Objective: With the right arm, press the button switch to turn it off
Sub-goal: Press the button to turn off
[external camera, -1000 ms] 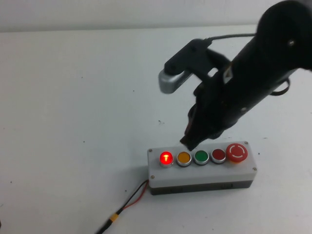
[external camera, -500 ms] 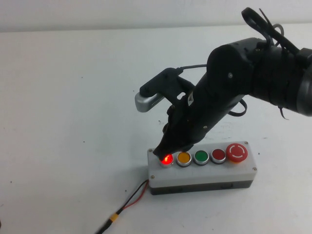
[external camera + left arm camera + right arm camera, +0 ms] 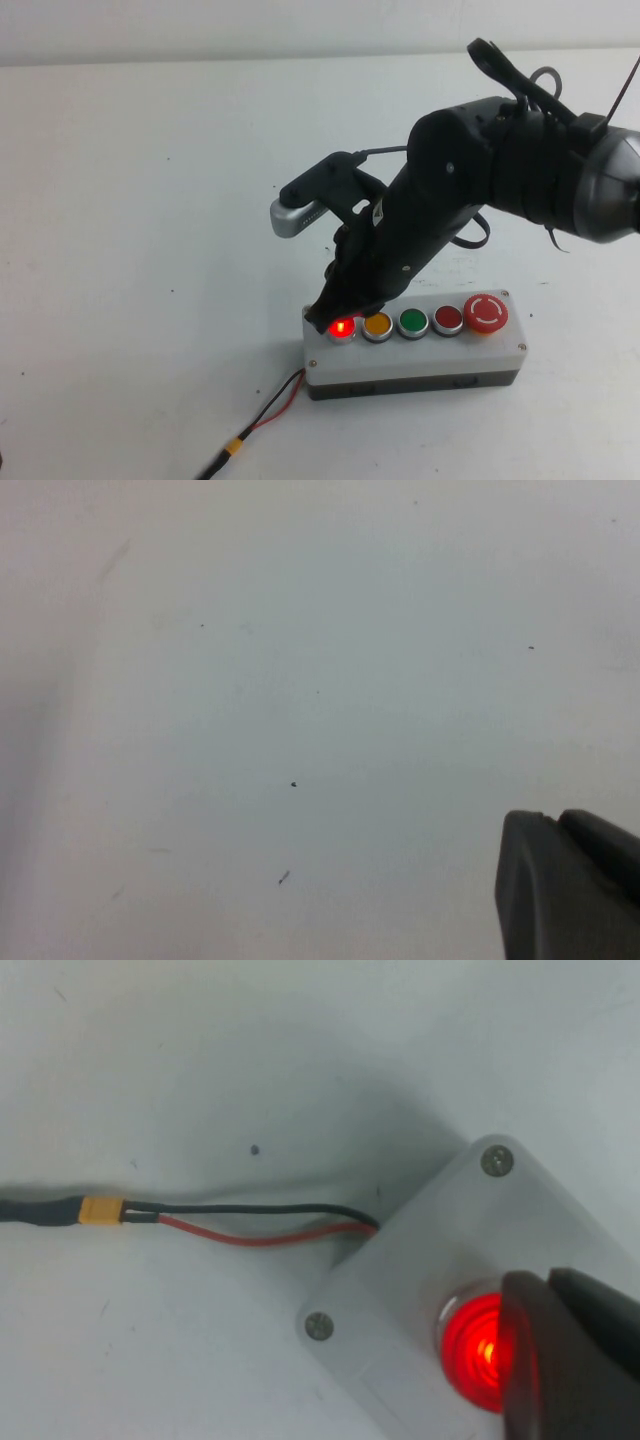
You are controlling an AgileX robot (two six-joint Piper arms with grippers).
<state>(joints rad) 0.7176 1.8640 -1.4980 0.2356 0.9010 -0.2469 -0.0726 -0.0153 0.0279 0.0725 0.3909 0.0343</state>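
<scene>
Right gripper (image 3: 330, 318) now sits low at centre of the high view, tip down on the button switch (image 3: 343, 327), w/ fingers pressed together into one point, holding nothing. A sec ago the tip hung above the orange/green buttons, clear of the box; half a sec ago it had swung over to the lit red one; now it's a touch lower and covers the button's upper-left edge. So the approach is done and this looks like the press itself.

Button is the leftmost of the row on the white box (image 3: 420, 358), lower centre of the frame, right next to the orange button (image 3: 377, 325). It still glows red, same as in both earlier shots. In the right wrist view the red cap (image 3: 478, 1350) is bright at lower right w/ the black fingertip (image 3: 570, 1360) overlapping its edge. So my read: contact made, or nearly, but switch not off yet; prob needs more downward push, then a release to check the light dies.

Red and black wire (image 3: 272, 410) leaves the box's lower left corner, clear of the tip.

Left gripper (image 3: 570, 885) shows only in its own wrist view, lower right corner, over bare table (image 3: 300, 680); it's closed. Parked, no part in this.
</scene>
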